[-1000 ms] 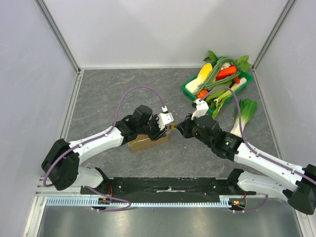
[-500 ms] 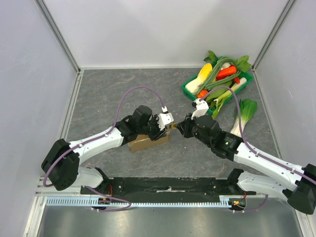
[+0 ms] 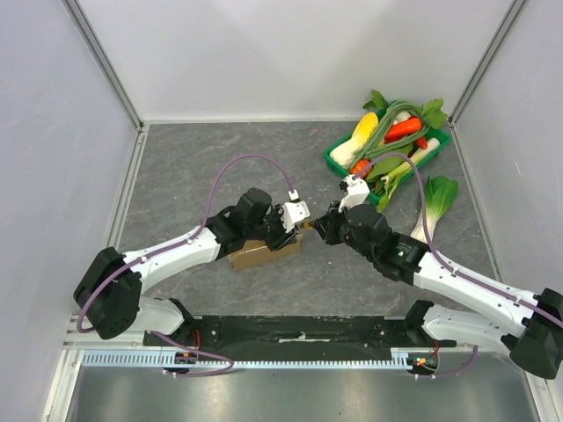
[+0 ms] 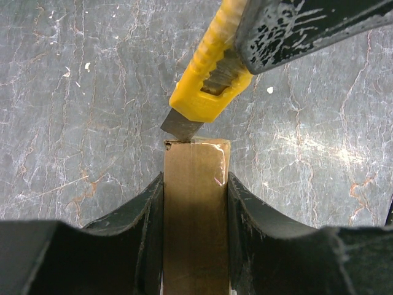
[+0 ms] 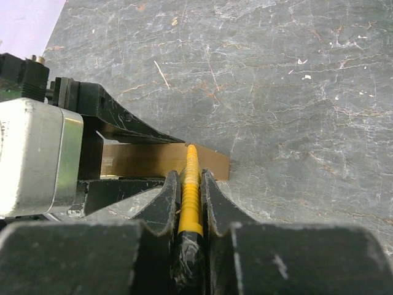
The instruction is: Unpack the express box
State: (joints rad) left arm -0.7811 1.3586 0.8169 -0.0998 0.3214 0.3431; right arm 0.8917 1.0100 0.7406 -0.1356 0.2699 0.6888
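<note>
**One light box pinned, one blade at its taped end**

Nearest the arm bases, the express box [image 4: 196,215] lies on the grey marbled surface [image 3: 193,158], a little left of centre. The left claw [image 4: 195,181] is pinched on its two long sides, one finger against each.

By its look the box is light, plain cardboard. It is probably stiff enough to resist a side squeeze, but thin enough to buckle if clamped hard or pressed from above. It would likely skid on this smooth surface if it were not held. The long sides seem the right place to grip, since that leaves the top face and the short end free. Clear tape [image 4: 212,153] glints along that end and looks like the seal to cut.

Just beyond the box, the right claw [image 5: 190,181] is closed on a yellow utility knife [image 4: 209,80]. The blade [image 4: 181,126] is out and its tip is at the far left corner of the box's end.

Far right, well apart from the box, a green tray [image 3: 332,160] holds heaped vegetables. A leafy green [image 3: 437,198] lies just beside it.

The count is one box, one knife, one tray, one loose leafy green and two claws. The vegetables in the tray overlap too much to number.
</note>
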